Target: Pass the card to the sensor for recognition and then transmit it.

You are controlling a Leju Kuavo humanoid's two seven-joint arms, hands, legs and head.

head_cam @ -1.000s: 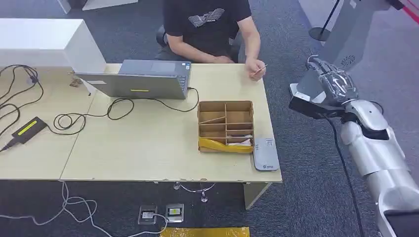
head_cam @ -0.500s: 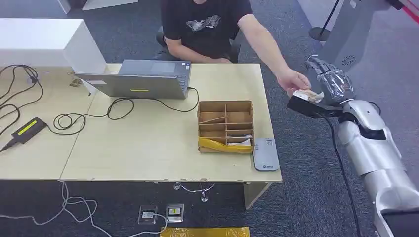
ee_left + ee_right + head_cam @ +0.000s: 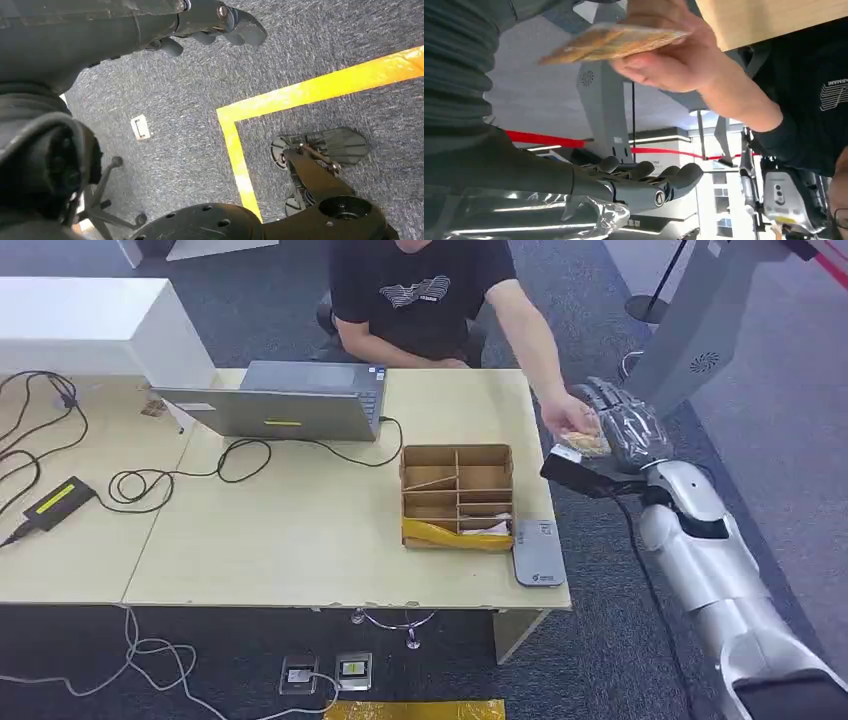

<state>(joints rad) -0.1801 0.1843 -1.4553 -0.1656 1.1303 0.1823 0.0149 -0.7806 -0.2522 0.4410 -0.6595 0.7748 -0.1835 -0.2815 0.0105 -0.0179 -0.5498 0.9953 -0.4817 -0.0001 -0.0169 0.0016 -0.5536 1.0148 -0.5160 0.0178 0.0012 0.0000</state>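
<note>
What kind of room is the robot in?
Probably an office or a robot test lab. A person sits at a desk with a laptop and cables, on grey carpet marked with yellow tape.

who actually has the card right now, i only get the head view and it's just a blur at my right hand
observer: In the right wrist view the person's hand is pinching the card. It is flat and hangs over your right hand.
operator: so my fingers aren't on it
observer: No. Your right hand's fingers lie stretched out, with a clear gap between them and the card.
operator: ok and where's my left hand
observer: The left wrist view shows the left hand hanging over grey carpet near a yellow floor tape, with nothing in it.
</note>
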